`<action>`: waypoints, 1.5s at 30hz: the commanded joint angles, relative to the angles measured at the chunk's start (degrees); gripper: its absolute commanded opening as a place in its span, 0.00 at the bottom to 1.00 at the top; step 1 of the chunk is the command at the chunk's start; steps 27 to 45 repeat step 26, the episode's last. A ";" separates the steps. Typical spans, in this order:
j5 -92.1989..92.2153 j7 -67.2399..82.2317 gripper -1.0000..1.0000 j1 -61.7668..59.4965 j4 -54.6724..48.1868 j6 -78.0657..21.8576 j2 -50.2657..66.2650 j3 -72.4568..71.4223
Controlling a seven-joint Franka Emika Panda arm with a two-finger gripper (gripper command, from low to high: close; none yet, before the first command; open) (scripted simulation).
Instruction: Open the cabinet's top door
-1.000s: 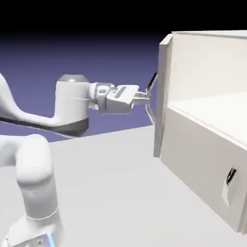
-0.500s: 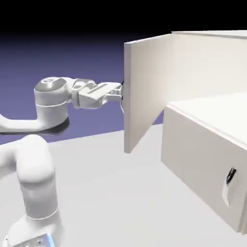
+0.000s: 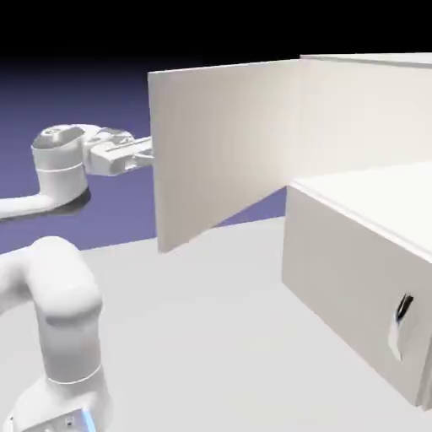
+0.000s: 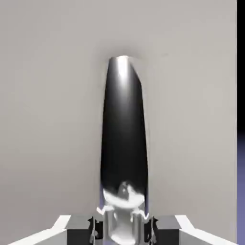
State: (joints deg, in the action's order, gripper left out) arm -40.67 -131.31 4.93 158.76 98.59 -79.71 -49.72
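The off-white cabinet stands at the exterior view's right. Its top door is swung wide open to the left, showing its plain inner face. My gripper reaches the door's outer face at its free edge, where the panel hides the fingertips. In the hand view the curved silvery-dark handle runs up from between my fingers, against the door's flat panel. My gripper is shut on that handle.
Below the open compartment, the lower panel is shut, with its small dark-and-silver handle. The arm's base and elbow rise at the lower left. Grey table surface spreads in front of the cabinet.
The top door has swung from partly open to wide open. My gripper has travelled left along the arc with the handle held throughout.
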 commanded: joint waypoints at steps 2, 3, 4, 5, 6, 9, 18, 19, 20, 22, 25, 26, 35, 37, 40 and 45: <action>3.03 -0.09 0.00 -2.51 -4.15 -4.31 1.61 -3.86; 4.33 -0.09 0.00 -3.89 -6.23 -6.29 2.30 -5.59; 5.51 -0.07 0.00 -5.33 -8.31 -8.18 2.92 -7.20; 6.60 -0.03 0.00 -6.82 -10.38 -10.01 3.48 -8.72; 7.60 0.04 0.00 -8.36 -12.46 -11.79 3.97 -10.15; 10.17 0.37 0.00 -13.14 -18.69 -16.85 5.11 -14.02; 15.16 2.49 0.00 -28.10 -37.38 -30.54 6.12 -22.73; 15.52 2.81 0.00 -29.76 -39.46 -31.97 6.08 -23.48; 15.86 3.16 0.00 -31.41 -41.53 -33.38 6.00 -24.18; 16.44 3.89 0.00 -34.70 -45.69 -36.17 5.80 -25.49; 17.09 5.11 0.00 -39.56 -51.92 -40.25 5.38 -27.20; 17.25 5.54 0.00 -41.16 -53.99 -41.58 5.21 -27.70; 17.25 5.54 0.00 -41.16 -53.99 -41.58 5.21 -27.70; 17.25 5.54 0.00 -41.16 -53.99 -41.58 5.21 -27.70; 17.25 5.54 0.00 -41.16 -53.99 -41.58 5.21 -27.70; 17.25 5.54 0.00 -41.16 -53.99 -41.58 5.21 -27.70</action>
